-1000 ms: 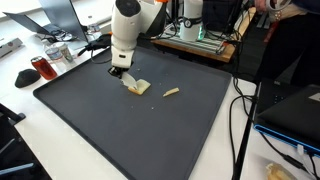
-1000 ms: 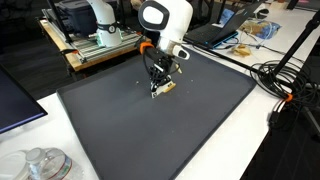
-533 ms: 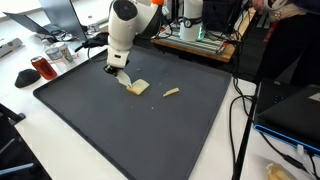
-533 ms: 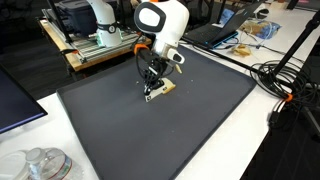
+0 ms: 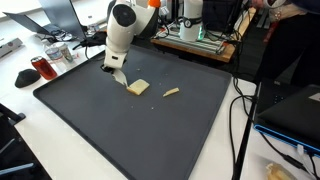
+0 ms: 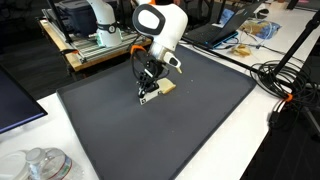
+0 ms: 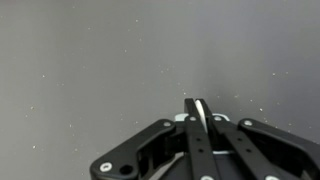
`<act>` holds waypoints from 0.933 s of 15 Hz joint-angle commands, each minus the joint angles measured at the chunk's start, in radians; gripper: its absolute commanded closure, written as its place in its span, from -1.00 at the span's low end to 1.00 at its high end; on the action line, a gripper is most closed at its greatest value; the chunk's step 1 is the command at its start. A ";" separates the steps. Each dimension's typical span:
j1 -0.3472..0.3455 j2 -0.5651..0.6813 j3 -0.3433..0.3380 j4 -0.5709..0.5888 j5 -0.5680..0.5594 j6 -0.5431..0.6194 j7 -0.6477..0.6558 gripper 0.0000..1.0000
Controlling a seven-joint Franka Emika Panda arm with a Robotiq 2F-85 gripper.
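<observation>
Gripper [image 5: 118, 74] jaws together, pinched on a thin white strip [image 7: 197, 108]; can't tell what the strip is. It hangs low over the dark mat [image 5: 150, 130]; the bread piece [image 5: 139, 87] lies flat just beside it, not touching. A small crust bit [image 5: 171, 92] lies near the bread.
</observation>
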 commanded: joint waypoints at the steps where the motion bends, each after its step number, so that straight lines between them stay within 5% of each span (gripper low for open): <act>1: -0.028 0.054 0.005 0.032 -0.054 -0.034 0.041 0.98; 14: -0.113 -0.049 0.091 -0.008 0.070 -0.035 -0.066 0.98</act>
